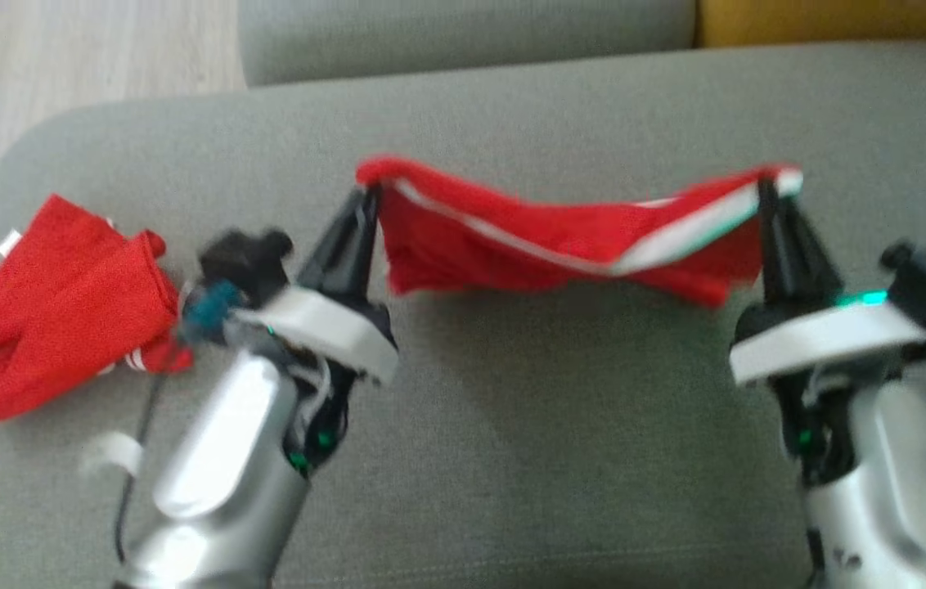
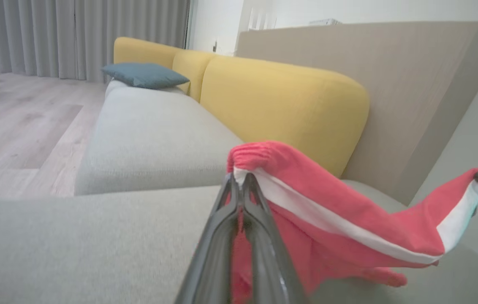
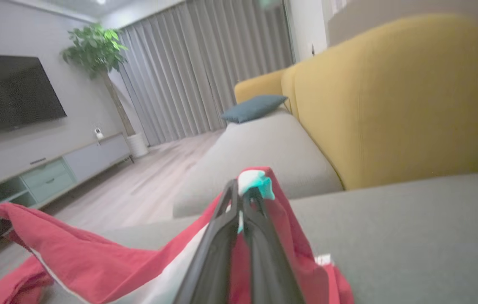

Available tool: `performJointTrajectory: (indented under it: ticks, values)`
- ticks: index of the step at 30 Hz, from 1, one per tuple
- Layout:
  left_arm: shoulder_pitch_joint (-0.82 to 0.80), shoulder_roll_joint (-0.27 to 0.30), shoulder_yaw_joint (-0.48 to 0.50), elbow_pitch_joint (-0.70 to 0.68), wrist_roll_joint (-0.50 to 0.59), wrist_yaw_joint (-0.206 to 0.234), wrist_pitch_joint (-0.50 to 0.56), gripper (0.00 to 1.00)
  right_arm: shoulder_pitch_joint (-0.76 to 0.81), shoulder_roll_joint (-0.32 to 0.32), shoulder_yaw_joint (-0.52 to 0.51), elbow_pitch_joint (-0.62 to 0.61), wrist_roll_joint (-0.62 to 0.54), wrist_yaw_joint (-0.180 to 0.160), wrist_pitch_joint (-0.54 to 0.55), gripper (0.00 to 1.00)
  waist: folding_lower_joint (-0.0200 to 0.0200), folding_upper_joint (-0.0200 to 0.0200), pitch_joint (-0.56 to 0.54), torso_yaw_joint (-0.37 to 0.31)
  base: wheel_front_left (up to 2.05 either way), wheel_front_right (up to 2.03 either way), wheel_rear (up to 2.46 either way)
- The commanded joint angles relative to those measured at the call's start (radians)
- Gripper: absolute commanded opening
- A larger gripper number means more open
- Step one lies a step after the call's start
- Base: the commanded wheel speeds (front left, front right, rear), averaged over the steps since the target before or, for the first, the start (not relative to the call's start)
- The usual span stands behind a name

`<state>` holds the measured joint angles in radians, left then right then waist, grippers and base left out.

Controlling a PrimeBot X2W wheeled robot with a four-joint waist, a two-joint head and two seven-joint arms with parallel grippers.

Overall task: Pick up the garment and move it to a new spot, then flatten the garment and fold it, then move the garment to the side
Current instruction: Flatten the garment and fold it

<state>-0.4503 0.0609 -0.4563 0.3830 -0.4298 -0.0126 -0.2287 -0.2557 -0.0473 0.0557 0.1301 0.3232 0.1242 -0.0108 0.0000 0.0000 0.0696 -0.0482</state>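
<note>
A red garment (image 1: 561, 237) with a white stripe hangs stretched between my two grippers above the grey cushion (image 1: 561, 425). My left gripper (image 1: 366, 196) is shut on its left corner, and my right gripper (image 1: 767, 188) is shut on its right corner. The middle of the cloth sags between them. In the left wrist view the left gripper (image 2: 239, 179) pinches the red garment (image 2: 332, 211) at the white stripe. In the right wrist view the right gripper (image 3: 241, 190) pinches the garment (image 3: 95, 261) at a white and teal edge.
A second red cloth (image 1: 62, 307) lies crumpled at the cushion's left edge, beside my left arm. Yellow backrests (image 2: 281, 109) and another grey seat (image 2: 150, 135) with a blue pillow (image 2: 146, 75) stand beyond. Wooden floor (image 1: 62, 49) lies to the left.
</note>
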Motion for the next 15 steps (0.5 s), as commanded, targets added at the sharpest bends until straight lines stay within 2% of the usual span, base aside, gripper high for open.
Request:
performJointTrajectory:
  ticks: [1, 7, 15]
  values:
    - [-0.082, 0.025, 0.051, -0.067, -0.014, -0.007, 0.015, 0.0, -0.079, -0.003, 0.019, -0.066, 0.002, 0.007, 0.007, 0.0, 0.0, 0.0, -0.04, 0.004, 0.0, 0.0, 0.0]
    - [-0.11, 0.043, 0.094, -0.207, -0.075, 0.014, 0.122, 0.0, -0.134, -0.003, -0.022, -0.148, -0.003, 0.007, 0.015, 0.0, 0.0, 0.0, -0.098, 0.01, 0.0, 0.0, 0.0]
    - [-0.009, 0.11, 0.111, -0.476, -0.126, 0.065, 0.301, 0.0, -0.04, -0.003, -0.093, -0.307, 0.029, 0.007, 0.045, 0.0, 0.0, 0.0, -0.133, 0.013, 0.0, 0.0, 0.0]
